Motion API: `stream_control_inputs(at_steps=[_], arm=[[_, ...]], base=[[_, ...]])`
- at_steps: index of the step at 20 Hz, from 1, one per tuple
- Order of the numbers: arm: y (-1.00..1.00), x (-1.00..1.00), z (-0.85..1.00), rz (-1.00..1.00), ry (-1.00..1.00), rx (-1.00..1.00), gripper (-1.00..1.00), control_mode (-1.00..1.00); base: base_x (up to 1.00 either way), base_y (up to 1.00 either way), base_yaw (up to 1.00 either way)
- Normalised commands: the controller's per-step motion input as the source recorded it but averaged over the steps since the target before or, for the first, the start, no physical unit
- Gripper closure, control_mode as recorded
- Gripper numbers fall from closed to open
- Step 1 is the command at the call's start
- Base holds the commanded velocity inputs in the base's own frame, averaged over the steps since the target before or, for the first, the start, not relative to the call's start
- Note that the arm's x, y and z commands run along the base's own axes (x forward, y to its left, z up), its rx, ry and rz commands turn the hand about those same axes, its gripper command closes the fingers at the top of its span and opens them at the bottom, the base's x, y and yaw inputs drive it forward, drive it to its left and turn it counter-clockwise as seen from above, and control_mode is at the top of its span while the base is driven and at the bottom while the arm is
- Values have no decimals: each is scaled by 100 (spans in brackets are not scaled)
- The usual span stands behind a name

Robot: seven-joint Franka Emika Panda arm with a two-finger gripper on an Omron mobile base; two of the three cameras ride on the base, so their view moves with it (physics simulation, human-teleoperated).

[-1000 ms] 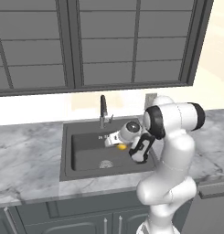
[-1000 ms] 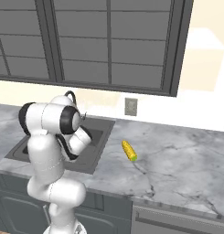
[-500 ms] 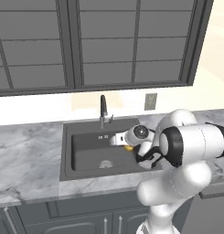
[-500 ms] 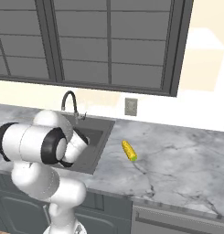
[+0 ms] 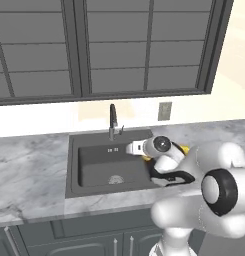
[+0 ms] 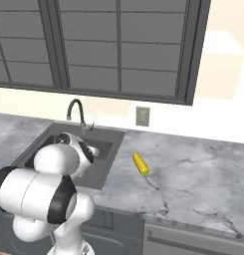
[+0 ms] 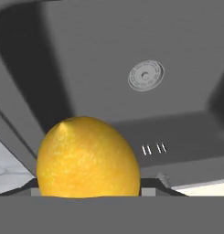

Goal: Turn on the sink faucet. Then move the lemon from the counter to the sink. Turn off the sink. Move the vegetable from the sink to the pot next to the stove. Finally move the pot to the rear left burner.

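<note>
Hand view: a small yellow-orange oval lemon (image 7: 88, 157) sits between the gripper's fingers, partly open and closed around the fruit, its pointed end tilted up and left. Beyond it lies the dark grey rectangular sink (image 7: 109, 55), its round metal drain (image 7: 146, 76) farther off to the right. Left base view: the gripper (image 5: 144, 153) hangs over the right side of the basin, near the slim dark gooseneck faucet (image 5: 113, 120). The fruit is directly above the sink floor, and the arm is lifting it out of the basin. On the grey-white marble table (image 6: 193, 169), a yellow corn cob (image 6: 140, 164) lies to the right of the sink.
</note>
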Motion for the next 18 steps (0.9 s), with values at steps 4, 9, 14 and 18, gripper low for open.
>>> stream_control_inputs(at_steps=[4, 9, 14, 18], arm=[[-5, 2, 100, -3, 15, 0, 100, -100], [-10, 0, 92, -1, 20, 0, 100, -100], [-11, -23, 43, 0, 18, 0, 100, -100], [-7, -51, 1, 0, 11, 0, 100, -100]], base=[[0, 0, 0], [0, 0, 0], [0, 0, 0], [0, 0, 0]])
